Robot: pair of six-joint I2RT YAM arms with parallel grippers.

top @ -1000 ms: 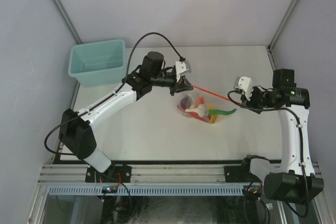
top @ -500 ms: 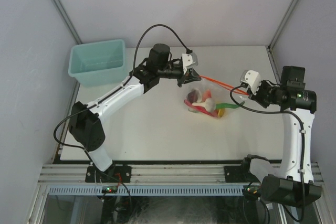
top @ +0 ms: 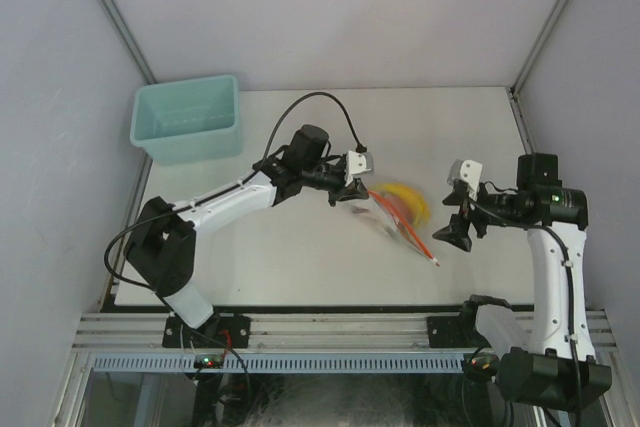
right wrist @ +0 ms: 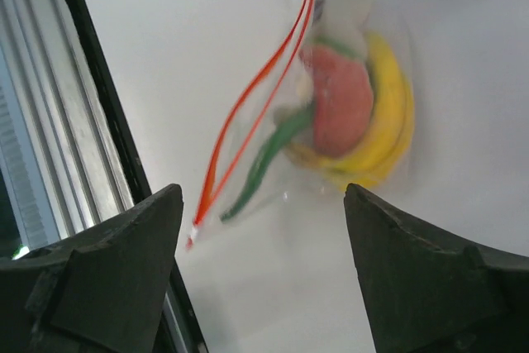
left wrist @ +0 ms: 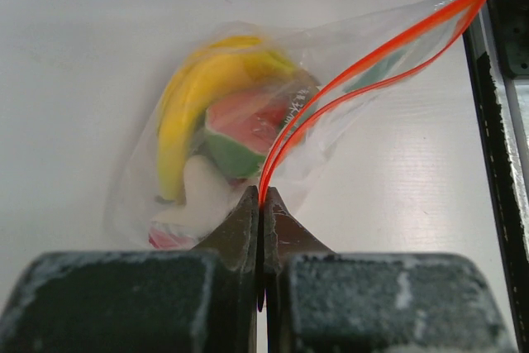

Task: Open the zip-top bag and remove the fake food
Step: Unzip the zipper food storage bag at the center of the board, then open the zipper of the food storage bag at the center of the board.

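Note:
The clear zip-top bag point(top: 400, 215) hangs over mid-table, its red-orange zip strip point(left wrist: 355, 80) parted into two strands. My left gripper point(left wrist: 261, 197) is shut on one end of the strip. Inside the bag I see the yellow banana point(left wrist: 186, 105), a red and green piece point(left wrist: 240, 134) and a whitish piece point(left wrist: 198, 192). My right gripper point(top: 456, 225) is open and empty, just right of the bag. In the right wrist view the bag point(right wrist: 347, 113) is ahead of the open jaws, blurred, and the strip's free end point(right wrist: 197, 225) is near the table's edge.
A teal plastic bin point(top: 188, 117) stands at the back left of the table. The table's black front edge and metal rail point(top: 330, 332) run close to the strip's free end. Grey walls close in the sides and back.

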